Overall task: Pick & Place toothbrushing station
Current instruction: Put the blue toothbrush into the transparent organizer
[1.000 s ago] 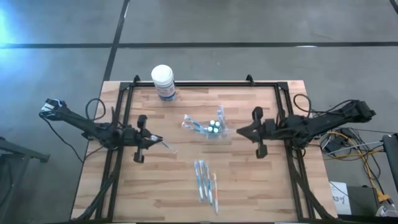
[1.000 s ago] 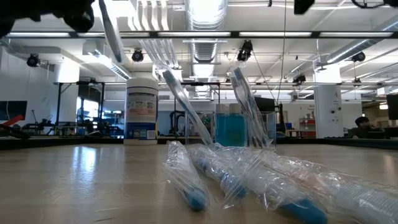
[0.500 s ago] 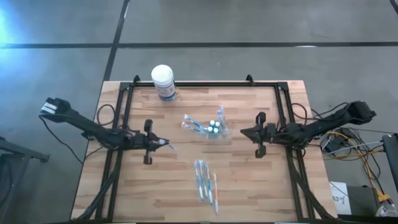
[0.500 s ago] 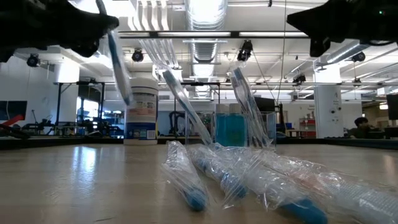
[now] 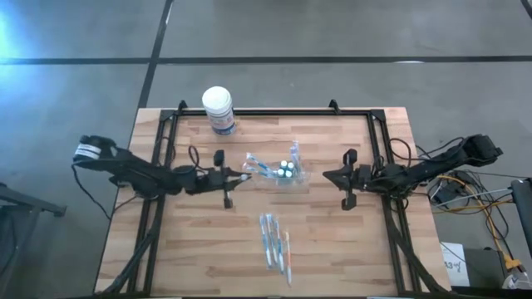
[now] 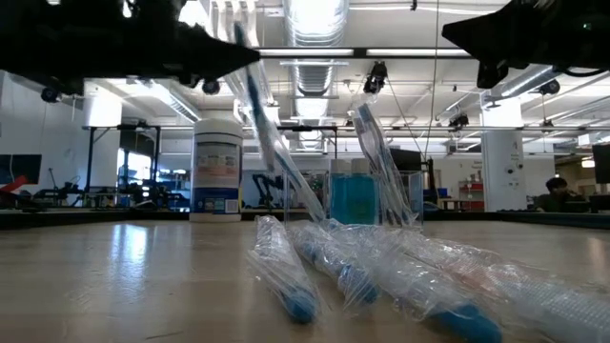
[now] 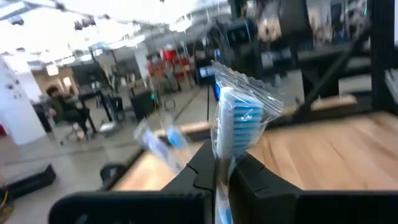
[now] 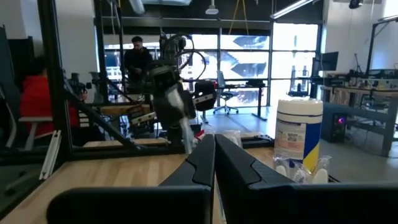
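Note:
The toothbrushing station [image 5: 288, 173], a clear holder with wrapped toothbrushes leaning in it, stands on the table's middle and shows in the low view as a see-through box [image 6: 355, 197]. My left gripper [image 5: 238, 177] hovers just left of it, shut on a wrapped toothbrush [image 7: 239, 118]. My right gripper [image 5: 326, 177] waits shut to the station's right, holding nothing. My left gripper pinches the wrapped toothbrush between its two fingers [image 7: 205, 171]; the blue-bristled head end [image 7: 241, 112] sticks out past the fingertips in its clear wrapper. The fingers reach about level from the table's left. The toothbrush [image 6: 252, 90] is lifted clear and slants down below the gripper.
A white-lidded round canister [image 5: 218, 109] stands at the far left of the table. Several wrapped toothbrushes [image 5: 275, 241] lie near the front edge, close to the low camera [image 6: 381, 276]. A black frame [image 5: 266, 113] borders the table. People sit in the room beyond.
My left gripper has travelled toward the table's right, up to the station, sinking a little and rolling, with the toothbrush still in its hold. My right gripper has come down into the low view and then kept still.

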Robot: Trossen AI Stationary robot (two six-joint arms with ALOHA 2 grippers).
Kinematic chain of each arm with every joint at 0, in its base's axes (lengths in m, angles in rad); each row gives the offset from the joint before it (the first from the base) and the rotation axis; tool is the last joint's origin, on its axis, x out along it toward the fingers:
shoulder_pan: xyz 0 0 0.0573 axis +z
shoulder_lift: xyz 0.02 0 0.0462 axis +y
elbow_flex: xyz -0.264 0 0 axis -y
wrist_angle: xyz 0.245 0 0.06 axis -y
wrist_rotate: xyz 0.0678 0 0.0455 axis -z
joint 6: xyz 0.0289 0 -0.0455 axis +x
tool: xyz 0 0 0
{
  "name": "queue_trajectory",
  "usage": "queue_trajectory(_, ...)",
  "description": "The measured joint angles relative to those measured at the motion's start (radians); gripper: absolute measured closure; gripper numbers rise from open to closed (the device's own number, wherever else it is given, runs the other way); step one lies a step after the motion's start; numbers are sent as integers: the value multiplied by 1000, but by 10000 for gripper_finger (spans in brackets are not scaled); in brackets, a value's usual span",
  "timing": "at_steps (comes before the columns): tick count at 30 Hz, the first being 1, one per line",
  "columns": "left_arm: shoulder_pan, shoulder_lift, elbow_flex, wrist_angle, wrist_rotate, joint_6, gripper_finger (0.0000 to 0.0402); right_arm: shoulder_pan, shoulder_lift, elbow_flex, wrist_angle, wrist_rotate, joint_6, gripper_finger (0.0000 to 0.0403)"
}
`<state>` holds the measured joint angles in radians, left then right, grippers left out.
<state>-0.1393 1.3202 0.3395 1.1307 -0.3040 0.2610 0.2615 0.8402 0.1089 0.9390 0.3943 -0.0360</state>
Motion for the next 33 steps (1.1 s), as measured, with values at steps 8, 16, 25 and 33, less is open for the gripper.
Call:
queue_trajectory(8,121,98,83,47,62,3,385,0,0,-1,-35,-2,-16,394)
queue_trajectory(16,196,173,135,69,132,-70,385,0,0,-1,-45,-1,-21,394)
queue_trajectory(25,198,318,190,80,134,-121,385,0,0,-1,-45,-1,-19,394)
queue_trajectory(33,198,380,205,99,121,-124,385,0,0,-1,-45,-1,-17,394)
